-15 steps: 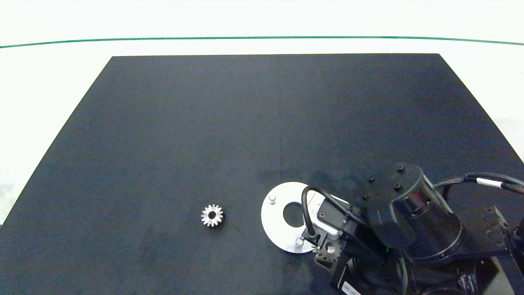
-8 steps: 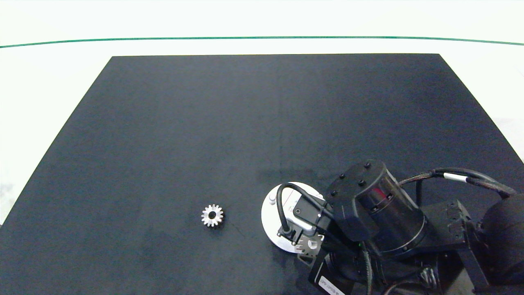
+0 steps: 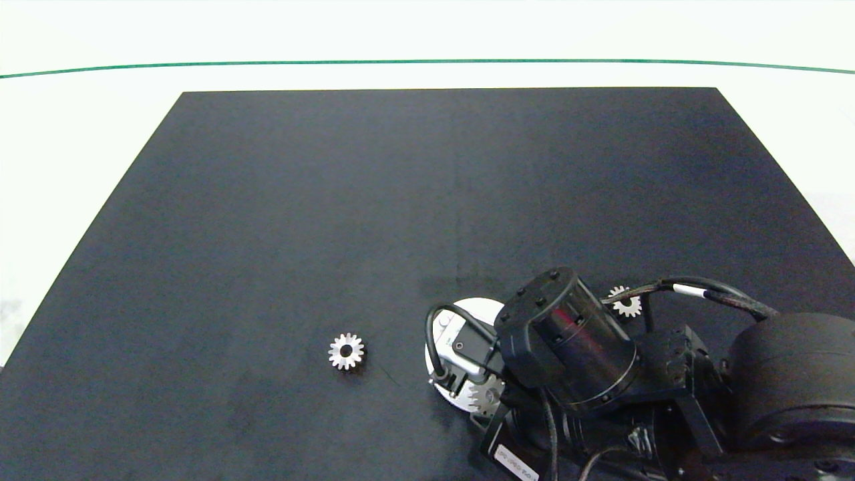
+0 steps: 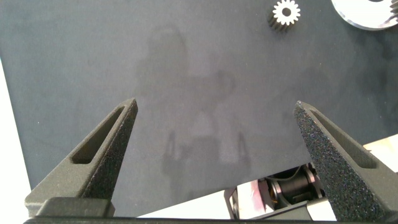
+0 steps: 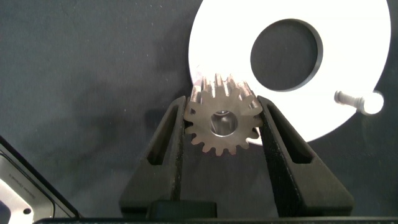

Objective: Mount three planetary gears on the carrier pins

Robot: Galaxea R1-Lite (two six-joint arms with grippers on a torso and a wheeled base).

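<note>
Now the right gripper (image 5: pixel 222 134), pinching 1 gear (image 5: pixel 222 123), has moved over the disc (image 5: pixel 348 93) edge; the left gripper (image 4: pixel 217 134) waits spread, so seating is near.

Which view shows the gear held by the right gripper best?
The right wrist view: the held gear sits clamped between the right gripper fingers, over the white disc's edge. The head view shows only part of it under the arm. The left wrist view misses it.
</note>
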